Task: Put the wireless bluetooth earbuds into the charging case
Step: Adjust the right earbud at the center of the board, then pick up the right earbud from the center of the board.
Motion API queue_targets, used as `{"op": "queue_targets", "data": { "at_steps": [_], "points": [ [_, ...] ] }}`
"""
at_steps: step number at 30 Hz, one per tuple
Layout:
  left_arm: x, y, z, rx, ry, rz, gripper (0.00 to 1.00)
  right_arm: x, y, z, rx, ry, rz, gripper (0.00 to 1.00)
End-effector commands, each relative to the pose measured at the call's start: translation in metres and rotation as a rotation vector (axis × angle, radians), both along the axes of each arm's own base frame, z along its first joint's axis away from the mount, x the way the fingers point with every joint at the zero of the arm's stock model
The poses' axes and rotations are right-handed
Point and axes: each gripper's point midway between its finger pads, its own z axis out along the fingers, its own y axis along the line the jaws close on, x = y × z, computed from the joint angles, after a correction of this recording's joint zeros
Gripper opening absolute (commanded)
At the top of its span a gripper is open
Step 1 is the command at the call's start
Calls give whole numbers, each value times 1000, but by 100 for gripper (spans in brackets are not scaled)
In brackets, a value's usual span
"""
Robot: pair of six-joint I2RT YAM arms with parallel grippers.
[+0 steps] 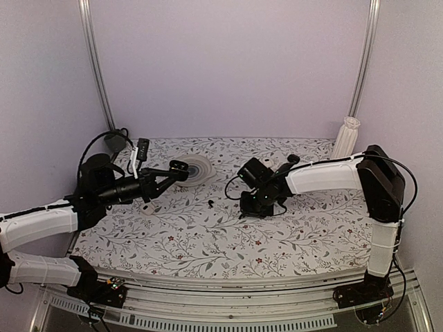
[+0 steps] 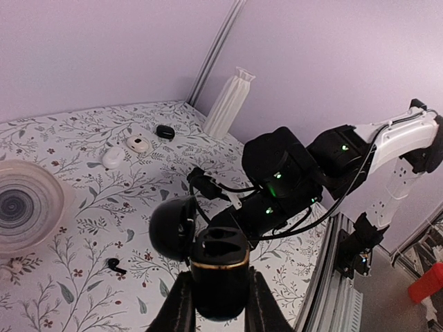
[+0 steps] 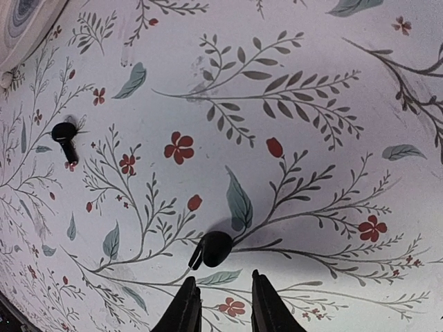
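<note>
**Case held open, both earbuds on the table**

In the left wrist view we see the left gripper [image 2: 219, 299] at the bottom centre, clenched on the case [image 2: 220, 261]. A finger presses each side of the black body. The lid stands open, swung out to the left, and a gold band rings the mouth of the body. In the top view the case sits left of centre, just beside a white dish [image 1: 199, 168].

The right gripper [image 3: 225, 310] shows at the bottom edge of the right wrist view. Its jaws stand a little apart with nothing between them. The first earbud [image 3: 213, 249] lies on the flowered table [image 3: 311, 124] just above the fingertips, and we cannot tell whether they touch it. The second earbud [image 3: 66, 135] lies well apart, towards the upper left of that view. In the top view it is a dark speck near the middle, between the two grippers.

Behind the right arm in the left wrist view we see two white oval cases [image 2: 113, 158], a small black lump [image 2: 165, 131] and a white ribbed vase [image 2: 232, 104] in the far corner.
</note>
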Motion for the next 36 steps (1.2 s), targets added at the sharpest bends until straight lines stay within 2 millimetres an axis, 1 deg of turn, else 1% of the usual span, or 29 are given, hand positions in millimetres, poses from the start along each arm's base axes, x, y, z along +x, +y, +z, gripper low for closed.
{"op": "queue_targets", "data": {
  "at_steps": [1,6,10,13,19,23,27,32,36],
  "points": [
    [-2,4,14,-30,-51,-5,0,2,2,7,48,52,-120,26],
    [-5,4,17,-38,-62,-17,0,7,7,5,56,70,-172,26],
    [-5,4,19,-40,-69,-22,0,11,9,-2,34,80,-183,26],
    [-7,4,22,-42,-76,-26,0,10,7,-12,-2,98,-188,26],
    [-7,7,25,-45,-86,-20,0,13,4,-20,-32,99,-200,25],
    [-8,9,26,-46,-88,-17,0,14,4,-28,-52,103,-194,22],
    [-9,10,25,-46,-87,-13,0,16,6,-29,-66,89,-182,22],
    [-8,11,26,-46,-90,-12,0,19,14,-28,-85,62,-140,22],
    [-8,11,26,-45,-88,-15,0,19,22,-32,-121,55,-80,21]
  ]
}}
